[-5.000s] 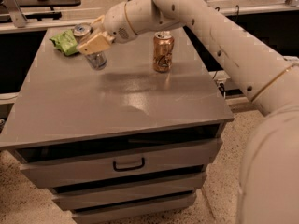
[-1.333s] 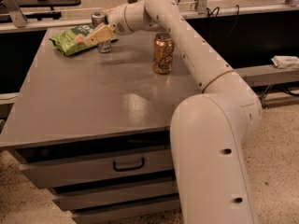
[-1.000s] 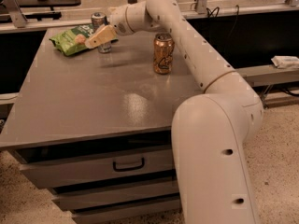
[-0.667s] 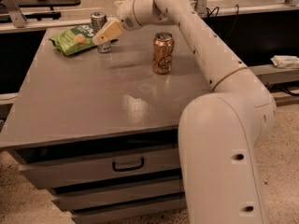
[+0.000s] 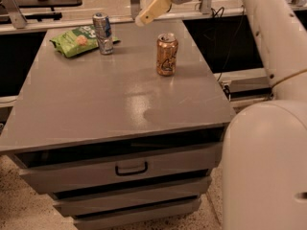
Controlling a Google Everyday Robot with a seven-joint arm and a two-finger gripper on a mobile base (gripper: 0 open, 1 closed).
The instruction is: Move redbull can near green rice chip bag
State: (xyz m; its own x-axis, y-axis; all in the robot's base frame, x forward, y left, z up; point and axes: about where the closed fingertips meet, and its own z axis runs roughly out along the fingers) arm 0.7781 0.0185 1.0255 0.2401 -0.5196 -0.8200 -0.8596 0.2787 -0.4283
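Standing upright toward the far-left corner of the worktop (image 5: 96, 104), the redbull can (image 5: 103, 32) sits at the right end of the green rice chip bag (image 5: 72, 41).
1 arm reaches in from the upper right. Its end effector (image 5: 153, 8) hangs in the air above the worktop's far edge, to the right of the redbull can and apart from it, with nothing in its hold; how far open it is cannot be told. The bag lies flat, and the can's base meets its right edge, though whether the can stands on the bag or just against it cannot be told. 1 wider copper-gold can (image 5: 167, 54) stands upright nearer the middle right, apart from both. Below the worktop are 3 drawer fronts, the top 1 with a dark handle (image 5: 131, 168).
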